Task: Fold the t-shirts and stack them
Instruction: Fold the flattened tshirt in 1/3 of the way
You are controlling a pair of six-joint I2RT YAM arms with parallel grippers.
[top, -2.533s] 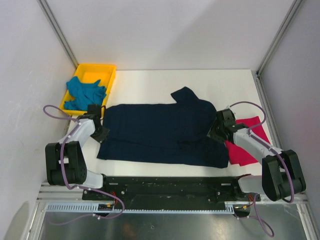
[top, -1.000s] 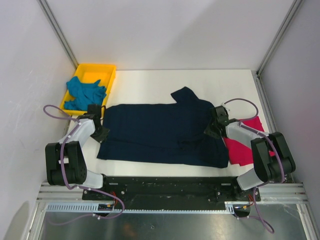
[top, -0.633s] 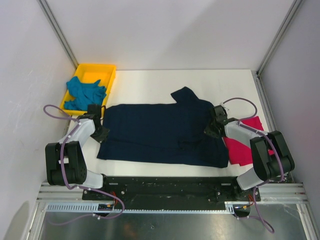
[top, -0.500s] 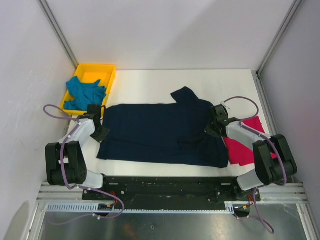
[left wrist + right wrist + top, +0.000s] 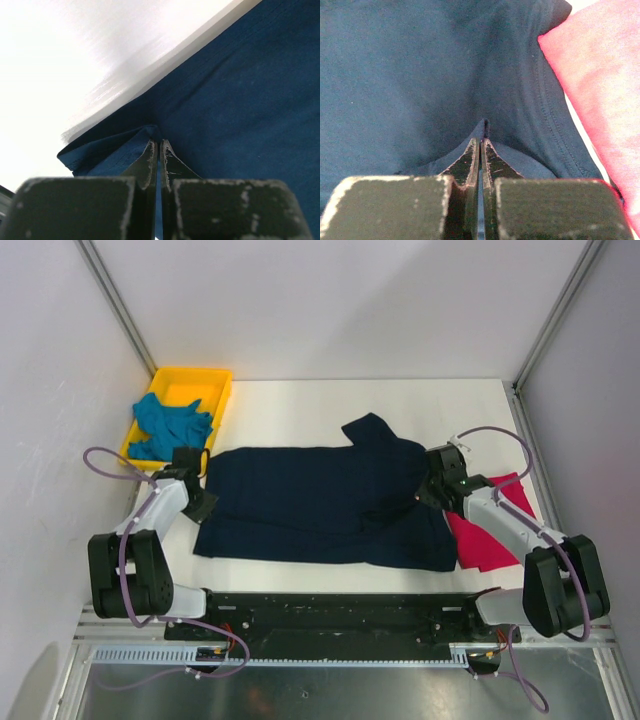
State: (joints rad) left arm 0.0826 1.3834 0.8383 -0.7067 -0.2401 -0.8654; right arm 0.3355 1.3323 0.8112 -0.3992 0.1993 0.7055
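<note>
The dark navy t-shirt lies spread across the middle of the table, one sleeve pointing to the back. My left gripper sits at its left edge, shut on a pinch of navy cloth. At the shirt's right edge my right gripper is shut on a raised fold of navy cloth. The crimson-pink t-shirt lies folded just right of the navy one, partly over its edge and under my right arm. The teal t-shirt is bunched in the tray.
A yellow plastic tray stands at the back left corner of the white table. Grey walls close in both sides. The crimson-pink cloth lies close to the right of my right fingers.
My right gripper has closed on the navy shirt's right edge, and its arm has shifted slightly right, pulling the cloth up into a fold. The left arm has stayed put.
</note>
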